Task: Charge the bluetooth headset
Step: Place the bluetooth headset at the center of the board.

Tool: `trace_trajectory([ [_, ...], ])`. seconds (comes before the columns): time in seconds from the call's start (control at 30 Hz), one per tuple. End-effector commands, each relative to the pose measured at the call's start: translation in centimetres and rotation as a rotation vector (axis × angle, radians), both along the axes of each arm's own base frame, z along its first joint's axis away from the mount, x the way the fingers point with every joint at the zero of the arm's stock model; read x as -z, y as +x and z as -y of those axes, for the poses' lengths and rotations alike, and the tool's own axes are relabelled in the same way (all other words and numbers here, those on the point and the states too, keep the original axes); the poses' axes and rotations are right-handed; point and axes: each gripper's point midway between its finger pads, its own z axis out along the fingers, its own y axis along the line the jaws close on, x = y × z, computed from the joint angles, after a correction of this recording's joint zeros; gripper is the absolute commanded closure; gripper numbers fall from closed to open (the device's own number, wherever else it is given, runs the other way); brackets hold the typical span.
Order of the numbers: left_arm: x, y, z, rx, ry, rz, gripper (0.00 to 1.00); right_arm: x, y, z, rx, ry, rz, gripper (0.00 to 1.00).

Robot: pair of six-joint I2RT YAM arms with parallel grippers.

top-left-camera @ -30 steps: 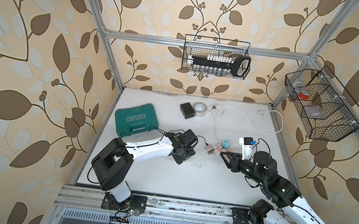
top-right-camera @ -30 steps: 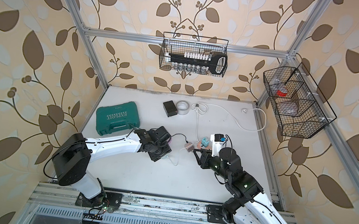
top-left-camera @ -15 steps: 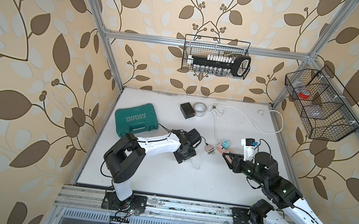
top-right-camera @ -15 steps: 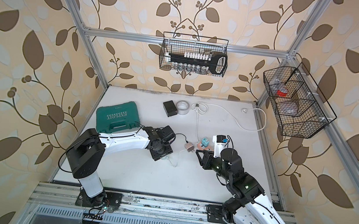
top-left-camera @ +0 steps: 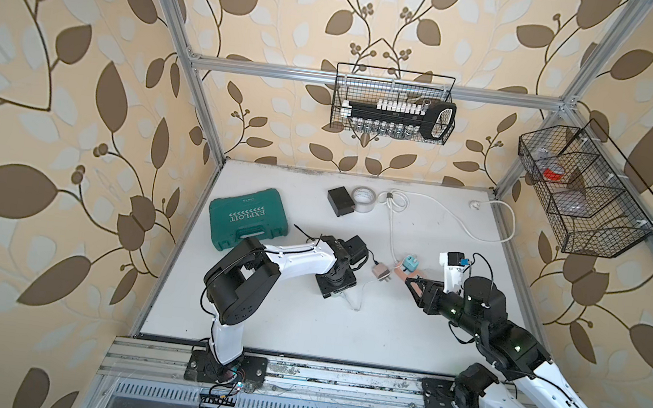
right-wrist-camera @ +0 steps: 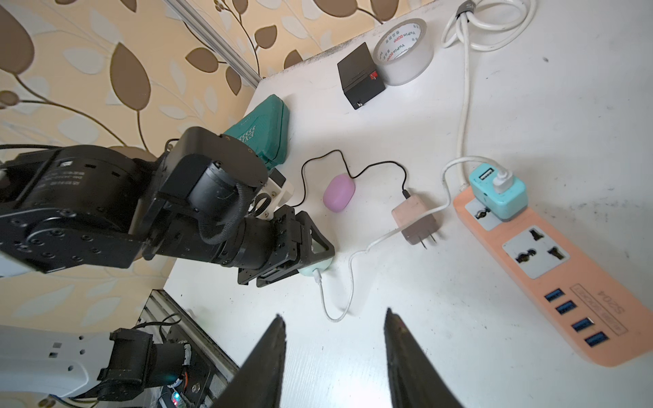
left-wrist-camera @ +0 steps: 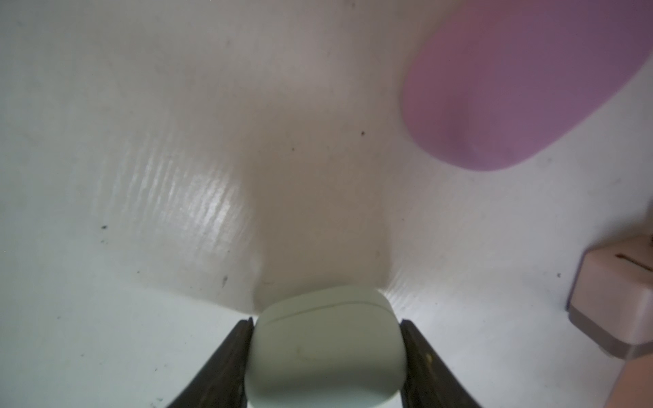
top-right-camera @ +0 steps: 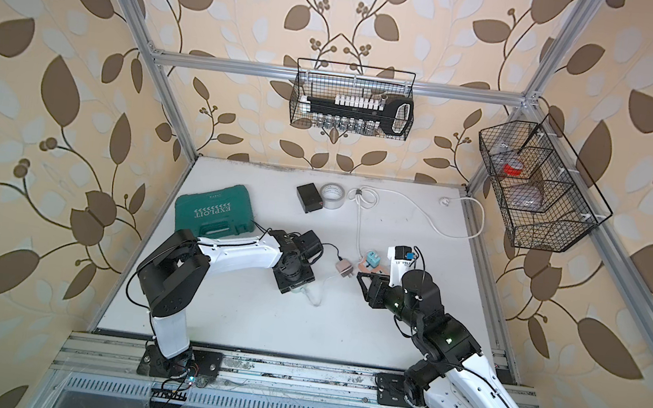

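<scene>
Headset case [left-wrist-camera: 325,353] sits in left gripper [left-wrist-camera: 327,320]; toolbox [top-left-camera: 248,224] reads EXPLOIT.

Earbud charging cases: two were counted, a pale green case [left-wrist-camera: 325,353] and a purple case [right-wrist-camera: 338,192].
Plug adapters: two, a pink adapter [right-wrist-camera: 417,220] and a teal USB adapter [right-wrist-camera: 498,192].
Power strips: one, the orange power strip [right-wrist-camera: 597,279], which showed four blue USB ports [right-wrist-camera: 564,307].
Thin charging cables: two, a white cable [right-wrist-camera: 351,279] and a black cable [right-wrist-camera: 388,162].
Tape rolls: one tape roll [right-wrist-camera: 403,53].
Black boxes: one black box [right-wrist-camera: 358,83].
Tool cases: one green tool case [top-left-camera: 247,223].
Wire baskets: two, a back basket [top-left-camera: 344,90] and a side basket [top-left-camera: 614,233].
Robot arms: two, the left arm [top-left-camera: 297,258] and the right arm [top-left-camera: 483,315].
</scene>
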Motion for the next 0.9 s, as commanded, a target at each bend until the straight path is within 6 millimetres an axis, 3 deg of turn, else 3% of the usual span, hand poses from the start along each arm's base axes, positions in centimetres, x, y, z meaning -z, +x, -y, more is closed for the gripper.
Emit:
trace_trajectory([
  [0.0, -1.0, 1.0, -0.4, 0.010, 0.036, 0.029, 0.33, 1.0, 0.1, 0.4, 0.011, -0.031, -0.013, 0.54],
  [0.43, -3.3, 1.0, -1.1, 0.033, 0.047, 0.065, 0.20, 0.5, 0.3, 0.4, 0.005, -0.044, -0.008, 0.54],
  [0.47, -3.6, 1.0, -1.2, 0.035, 0.045, 0.069, 0.18, 0.4, 0.3, 0.4, 0.004, -0.047, -0.007, 0.54],
  [0.5, -3.8, 0.9, -1.4, 0.040, 0.046, 0.073, 0.02, 0.3, 0.4, 0.4, 0.004, -0.050, -0.008, 0.54],
  [0.53, -4.1, 0.9, -1.5, 0.043, 0.050, 0.077, 0.01, 0.3, 0.4, 0.4, 0.001, -0.055, -0.011, 0.54],
  [0.7, -5.4, 0.6, -2.5, 0.055, 0.056, 0.110, 0.01, 0.5, 0.4, 0.2, -0.009, -0.071, -0.031, 0.54],
  [0.87, -8.3, 0.5, -4.1, 0.062, 0.061, 0.203, 0.02, 0.6, 0.4, 0.2, -0.022, -0.104, -0.054, 0.53],
])
